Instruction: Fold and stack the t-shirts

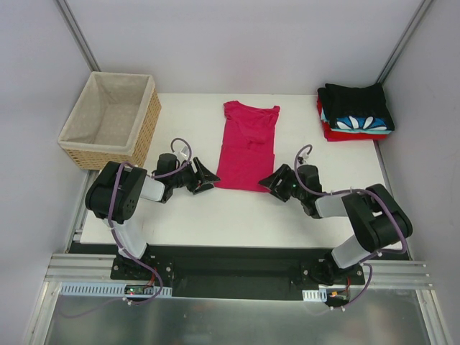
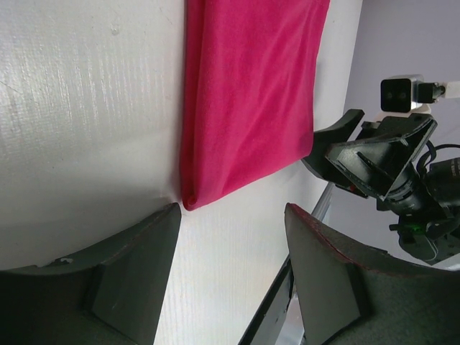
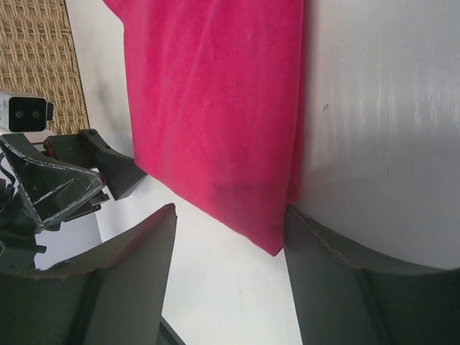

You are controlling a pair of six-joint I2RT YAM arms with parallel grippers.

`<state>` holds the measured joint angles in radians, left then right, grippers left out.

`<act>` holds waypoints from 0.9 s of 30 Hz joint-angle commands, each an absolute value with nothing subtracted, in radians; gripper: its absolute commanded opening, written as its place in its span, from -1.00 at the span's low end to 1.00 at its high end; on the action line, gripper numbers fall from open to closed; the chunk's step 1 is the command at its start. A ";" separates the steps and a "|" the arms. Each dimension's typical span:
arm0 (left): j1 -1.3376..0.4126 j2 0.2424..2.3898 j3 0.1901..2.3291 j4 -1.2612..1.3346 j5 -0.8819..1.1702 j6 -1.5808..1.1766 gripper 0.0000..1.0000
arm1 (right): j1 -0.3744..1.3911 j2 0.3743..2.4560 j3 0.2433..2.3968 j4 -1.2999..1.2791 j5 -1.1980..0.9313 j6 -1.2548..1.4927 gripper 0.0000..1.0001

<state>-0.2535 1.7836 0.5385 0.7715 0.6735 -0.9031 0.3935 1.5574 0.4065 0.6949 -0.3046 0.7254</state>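
You have a white worktop (image 1: 237, 215) closed in by pale walls on its far, left and right sides. The widest bare stretch runs along the near edge, between the shirt's hem and the arm bases.

The wicker basket (image 1: 147, 122) sits at the far left corner, with its outer side hanging past the left edge.

The crimson tee (image 1: 248, 147) lies flat in the middle of the far half as a narrow strip. Its collar is toward the far edge and its hem toward you.

The stack of folded shirts (image 1: 356, 111) sits in the far right corner, close to the right edge, with black on top, blue-white below it and red at the bottom.

Your left gripper (image 1: 210, 180) lies low at the hem's left corner. Its fingers are spread wide and the cloth corner sits just inside one fingertip (image 2: 169, 215).

Your right gripper (image 1: 267, 184) mirrors it at the hem's right corner, also spread wide. One finger (image 3: 302, 230) is against the cloth's edge, and it grips nothing.
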 commanded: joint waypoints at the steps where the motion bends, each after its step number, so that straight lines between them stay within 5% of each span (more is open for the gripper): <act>1: -0.252 1.813 0.491 0.607 0.598 -0.838 0.26 | 0.379 1.625 0.370 0.534 -0.247 0.687 0.25; 8: -0.252 1.809 0.500 0.601 0.598 -0.841 0.25 | 0.365 1.612 0.342 0.531 -0.247 0.686 -0.04; 17: -0.252 1.813 0.514 0.607 0.597 -0.847 0.08 | 0.360 1.597 0.341 0.509 -0.247 0.681 -0.99; 27: -0.259 1.845 0.543 0.614 0.606 -0.853 0.04 | 0.359 1.595 0.353 0.499 -0.245 0.672 -0.99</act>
